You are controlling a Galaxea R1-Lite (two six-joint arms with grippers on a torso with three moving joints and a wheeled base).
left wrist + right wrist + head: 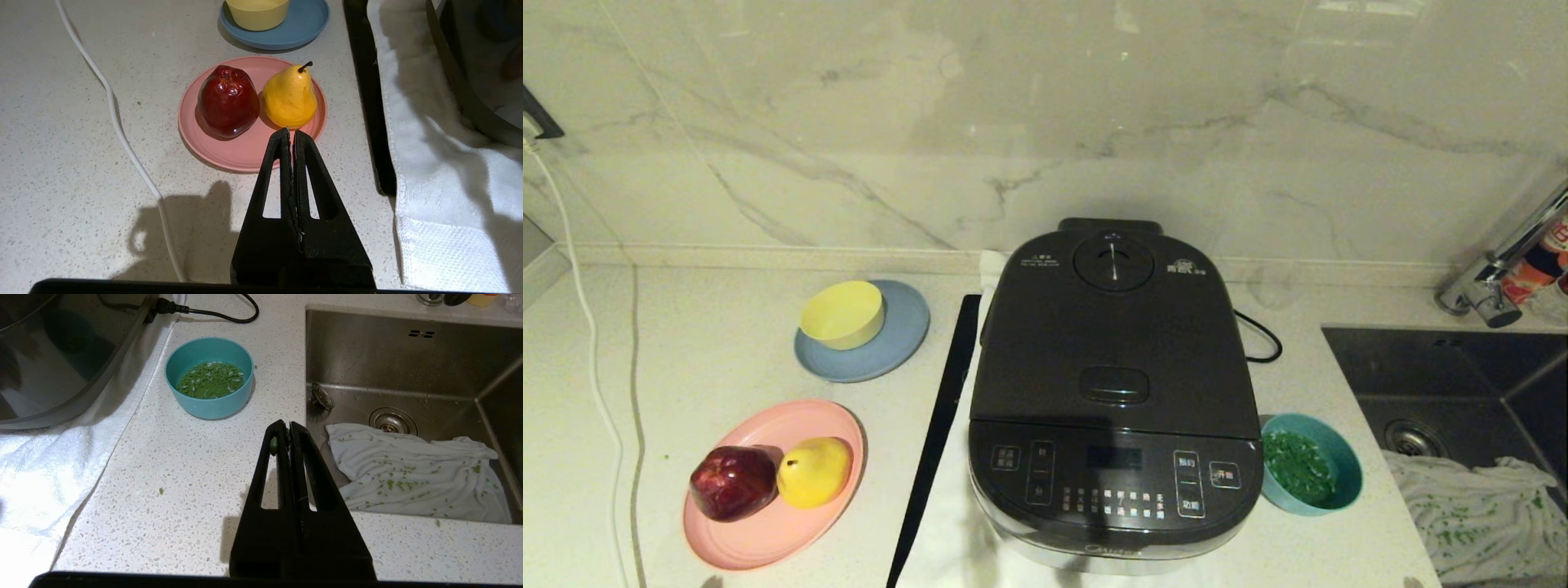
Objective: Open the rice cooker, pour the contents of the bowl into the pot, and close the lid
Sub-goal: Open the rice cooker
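My left pincer (291,131) is pressed fully together and holds nothing, hanging over the counter (81,163) near its front edge, just short of the pink plate (229,151). My right pincer (284,426) is likewise closed and empty, over the counter's front edge beside the sink (408,355). The rice cooker (1115,392) sits mid-counter on a white cloth (947,531), its lid (1111,343) down. The bowl (1311,474) of green bits stands between the cooker and the sink.
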